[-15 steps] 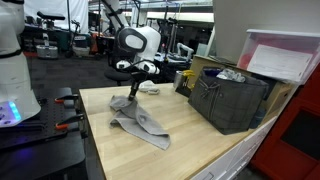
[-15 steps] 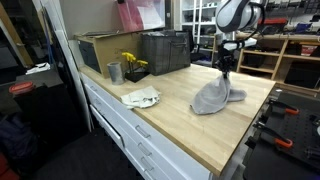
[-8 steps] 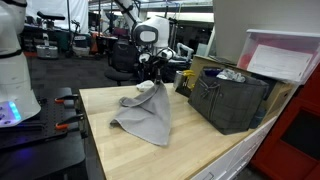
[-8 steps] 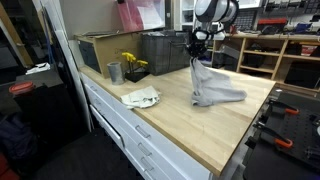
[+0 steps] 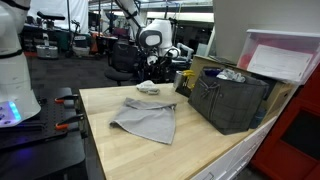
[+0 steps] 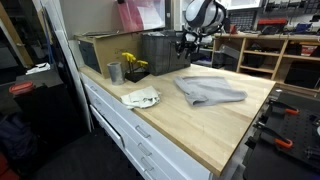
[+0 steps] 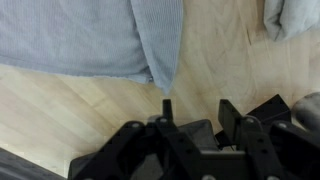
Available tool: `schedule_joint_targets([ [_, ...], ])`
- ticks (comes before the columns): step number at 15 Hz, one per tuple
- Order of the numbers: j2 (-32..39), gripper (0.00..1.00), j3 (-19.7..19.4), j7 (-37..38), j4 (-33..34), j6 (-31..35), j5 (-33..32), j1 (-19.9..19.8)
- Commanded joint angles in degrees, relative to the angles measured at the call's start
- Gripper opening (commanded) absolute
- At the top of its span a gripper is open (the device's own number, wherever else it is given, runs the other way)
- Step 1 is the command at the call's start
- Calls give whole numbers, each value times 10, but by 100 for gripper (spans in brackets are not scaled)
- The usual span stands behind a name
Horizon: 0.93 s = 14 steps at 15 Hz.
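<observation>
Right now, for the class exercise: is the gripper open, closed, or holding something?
Gripper: open, holding nothing; the grey cloth lies flat, clear of its fingers.

light wooden workbench top (image 7: 100,100) beneath the fingers (image 7: 166,106); white drawers (image 6: 135,135) under it; dark storage crate (image 5: 232,100) beside the fingers; wooden shelving (image 6: 275,50) and black office chair (image 5: 122,72) beyond them; dim workshop hall.

A grey cloth (image 5: 150,120) lies spread almost flat on the pale wooden counter (image 5: 115,155), loosely rumpled, with one edge folded over itself; the wrist view shows a fine ribbed weave and a hemmed border
</observation>
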Motion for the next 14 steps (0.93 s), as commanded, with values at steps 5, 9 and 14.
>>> schedule_joint_targets([
  [5, -28, 100, 3, -19, -79, 12, 17, -16],
  [9, -21, 100, 55, -67, -111, -30, 72, -50],
  [14, 16, 100, 46, -76, -120, -94, 87, -60],
])
